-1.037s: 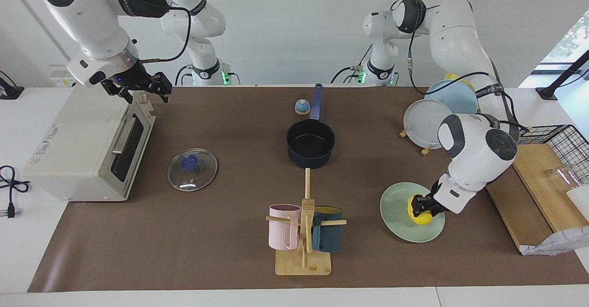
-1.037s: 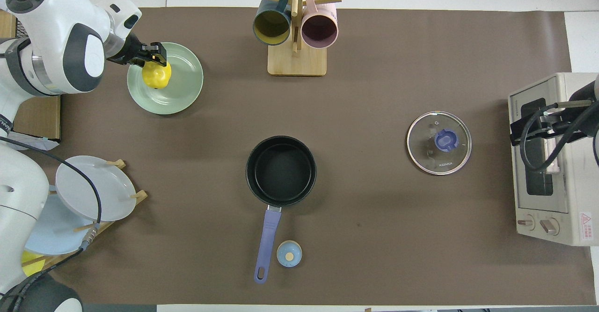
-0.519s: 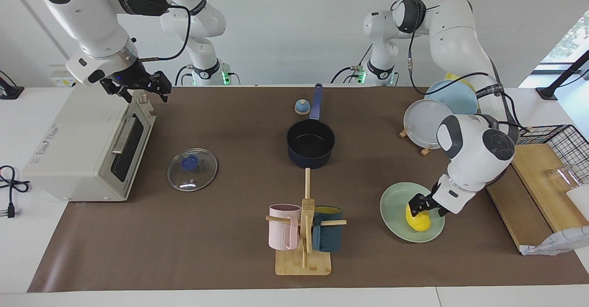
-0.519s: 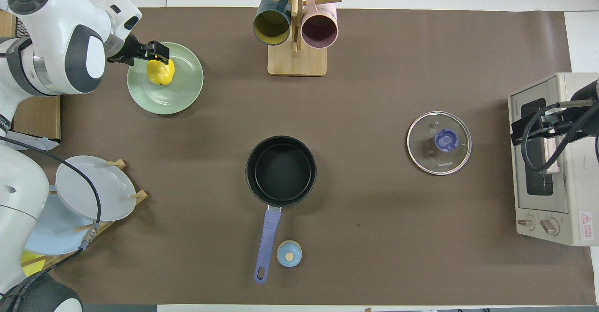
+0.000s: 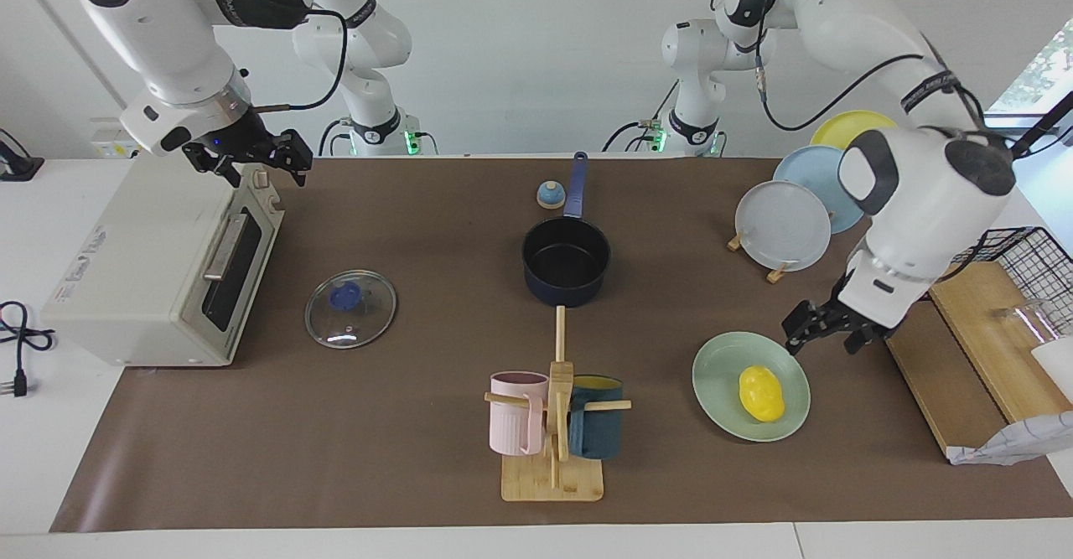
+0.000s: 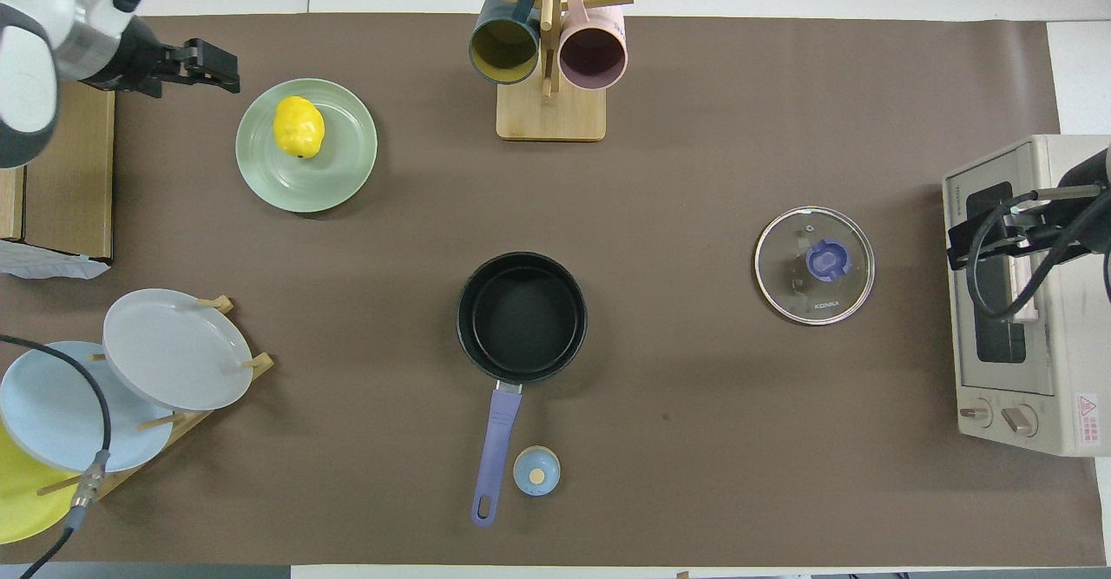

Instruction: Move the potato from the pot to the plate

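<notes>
High facing and steep overhead views, same table.

Potato lies on plate, free of contact. Left gripper raised beside plate's rim, empty, fingers spread. Pot empty. Right gripper waits over toaster oven (2 arms visible).
</notes>
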Controlling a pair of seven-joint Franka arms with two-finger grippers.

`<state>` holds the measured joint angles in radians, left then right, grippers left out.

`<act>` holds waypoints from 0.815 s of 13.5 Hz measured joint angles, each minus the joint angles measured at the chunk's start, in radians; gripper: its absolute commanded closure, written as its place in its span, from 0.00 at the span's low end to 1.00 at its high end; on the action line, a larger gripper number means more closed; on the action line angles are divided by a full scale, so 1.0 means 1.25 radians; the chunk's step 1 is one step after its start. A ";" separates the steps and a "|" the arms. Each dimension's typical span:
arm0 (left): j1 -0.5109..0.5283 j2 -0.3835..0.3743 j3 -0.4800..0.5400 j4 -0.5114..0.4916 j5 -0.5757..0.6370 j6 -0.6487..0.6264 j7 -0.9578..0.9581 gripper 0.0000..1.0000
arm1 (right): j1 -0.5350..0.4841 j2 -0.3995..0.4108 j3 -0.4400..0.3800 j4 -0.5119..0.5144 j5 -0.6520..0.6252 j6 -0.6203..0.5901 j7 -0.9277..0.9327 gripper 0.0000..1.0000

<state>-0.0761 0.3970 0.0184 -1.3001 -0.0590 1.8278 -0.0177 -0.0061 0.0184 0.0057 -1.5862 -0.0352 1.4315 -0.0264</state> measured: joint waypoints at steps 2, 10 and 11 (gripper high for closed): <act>0.005 -0.084 0.020 -0.002 0.000 -0.106 0.001 0.00 | 0.000 0.000 0.000 0.000 0.000 0.000 0.000 0.00; 0.002 -0.333 0.019 -0.195 0.001 -0.301 0.001 0.00 | 0.000 0.000 0.000 0.000 0.000 0.000 0.000 0.00; 0.001 -0.355 0.017 -0.242 0.002 -0.285 0.001 0.00 | 0.000 0.000 0.000 0.000 0.000 0.000 0.000 0.00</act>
<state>-0.0750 -0.0473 0.0392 -1.6021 -0.0566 1.4716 -0.0158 -0.0061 0.0183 0.0057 -1.5862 -0.0352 1.4315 -0.0264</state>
